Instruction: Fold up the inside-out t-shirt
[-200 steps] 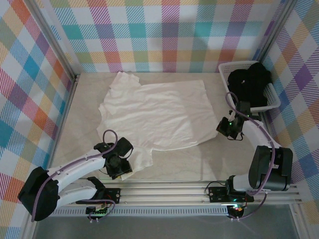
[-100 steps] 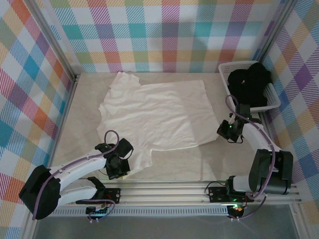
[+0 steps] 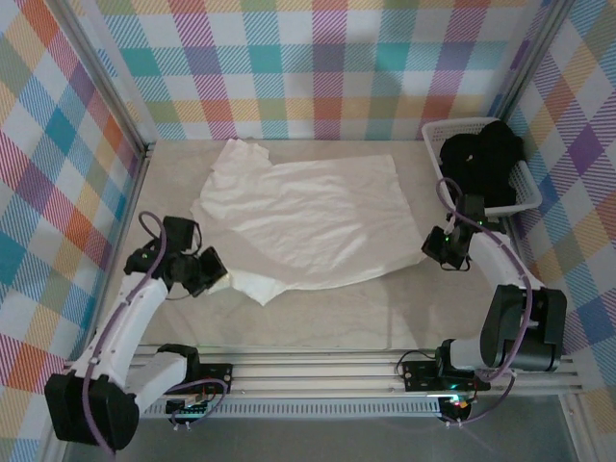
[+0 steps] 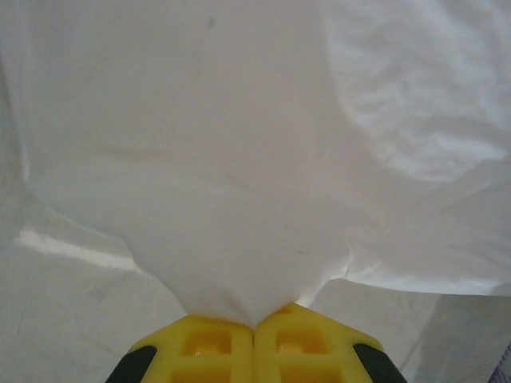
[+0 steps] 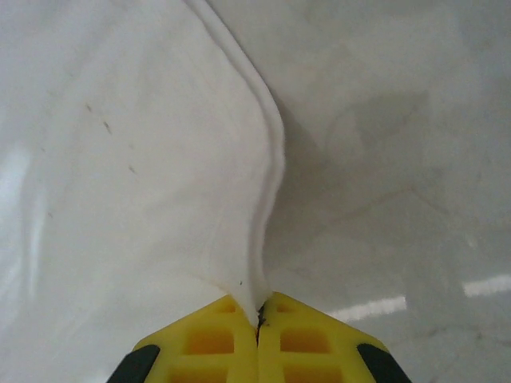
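1. The shirt (image 3: 308, 217) lay spread on the surface (image 3: 385, 308) to the left of the basket (image 3: 527, 192), which held a black garment (image 3: 481, 159).
2. The left hand (image 3: 214, 279) was on the far side of the shirt from the basket. Its wrist view showed the yellow fingers (image 4: 209, 347) pressed together on a bunched point of shirt (image 4: 239, 159), so the left hand (image 4: 254, 327) was holding cloth.
3. A second earlier that hand had sat lower, at the front rail, over a flap of the shirt that hung toward the rail. It had since swung back from the rail, dragging the flap with it. The flap was now pulled into a taut point, with long creases running from it across the cloth toward the basket.
4. The right hand (image 3: 435, 250), just in front of the basket, had hardly moved. Its wrist view showed the right hand (image 5: 258, 315) closed on the hem, with the shirt (image 5: 120, 159) ridged up from the pinch.
5. Judgement: with both ends gripped and one pulled back, the shirt's front edge was probably being lifted to fold it toward the back. No fold had yet been made, so the task was at an early stage.
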`<state>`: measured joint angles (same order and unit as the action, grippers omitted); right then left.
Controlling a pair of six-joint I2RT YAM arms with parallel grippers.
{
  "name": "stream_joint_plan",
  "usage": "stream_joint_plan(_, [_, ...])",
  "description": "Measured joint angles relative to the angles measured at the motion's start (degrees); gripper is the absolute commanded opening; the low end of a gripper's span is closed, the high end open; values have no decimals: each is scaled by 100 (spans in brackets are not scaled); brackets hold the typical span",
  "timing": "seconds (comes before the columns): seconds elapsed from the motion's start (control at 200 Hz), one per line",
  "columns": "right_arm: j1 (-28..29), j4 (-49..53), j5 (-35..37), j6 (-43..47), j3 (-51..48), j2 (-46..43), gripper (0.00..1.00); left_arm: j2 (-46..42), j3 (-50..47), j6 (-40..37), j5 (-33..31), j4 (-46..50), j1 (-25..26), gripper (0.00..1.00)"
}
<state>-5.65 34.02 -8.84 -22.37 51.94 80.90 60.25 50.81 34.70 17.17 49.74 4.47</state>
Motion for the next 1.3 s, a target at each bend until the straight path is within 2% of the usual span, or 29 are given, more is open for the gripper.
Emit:
stream_joint_plan(0.135, [0, -61, 0, 57, 463, 511, 3, 706, 570, -291, 87, -365, -275, 0])
stream_joint_plan(0.505, [273, -103, 133, 146, 1569, 1751, 5, 2271, 1821, -544, -216, -964, -356, 0])
stream_joint_plan(1.145, [623, 79, 385, 229, 3014, 2997, 5, 3429, 2564, -584, -328, -1211, -732, 0])
stream_joint_plan(1.25, [649, 74, 391, 221, 3539, 3445, 14, 3945, 2966, -566, -334, -1296, -741, 0])
stream_joint_plan(1.3, [660, 61, 393, 229, 3805, 3676, 15, 4286, 3233, -557, -378, -1344, -748, 4])
